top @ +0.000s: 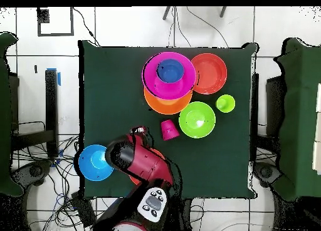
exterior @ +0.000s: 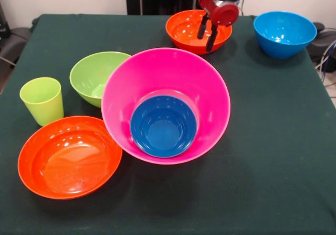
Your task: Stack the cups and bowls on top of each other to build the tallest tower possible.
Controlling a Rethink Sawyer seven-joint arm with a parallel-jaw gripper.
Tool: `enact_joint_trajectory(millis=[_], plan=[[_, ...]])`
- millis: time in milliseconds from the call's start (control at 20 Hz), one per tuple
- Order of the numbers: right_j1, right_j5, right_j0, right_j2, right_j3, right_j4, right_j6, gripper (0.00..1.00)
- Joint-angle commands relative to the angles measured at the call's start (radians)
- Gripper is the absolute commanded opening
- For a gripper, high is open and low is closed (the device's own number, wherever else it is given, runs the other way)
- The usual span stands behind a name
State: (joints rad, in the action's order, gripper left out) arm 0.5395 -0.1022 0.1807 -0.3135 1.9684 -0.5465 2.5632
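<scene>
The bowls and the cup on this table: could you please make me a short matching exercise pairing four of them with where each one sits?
Things:
1. small dark blue bowl
2. lime green cup
3. light blue bowl
4. end effector

Places:
A. alone near a table corner
B. inside the big pink bowl
C. in front of a red-orange bowl
D. beside the green bowl

Pairs: 1-B, 2-D, 3-A, 4-C

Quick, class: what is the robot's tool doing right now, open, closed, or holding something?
Tool: open, holding nothing, its two dark fingers hanging apart in front of the red-orange bowl at the table's far side.
</scene>
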Motion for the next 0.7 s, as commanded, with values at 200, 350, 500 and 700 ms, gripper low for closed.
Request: enact_joint_trajectory(millis=[200, 350, 500, 700], plan=[[-0.036, -0.028, -0.052, 0.052, -0.114, 0.164, -0.045, 0.0], [-0.032, -0.056, -0.065, 0.062, -0.122, 0.199, -0.063, 0.0], [-0.024, -0.067, -0.081, 0.076, -0.126, 0.23, -0.06, 0.0], [-0.019, -0.042, -0.098, 0.1, -0.126, 0.26, -0.037, 0.0]])
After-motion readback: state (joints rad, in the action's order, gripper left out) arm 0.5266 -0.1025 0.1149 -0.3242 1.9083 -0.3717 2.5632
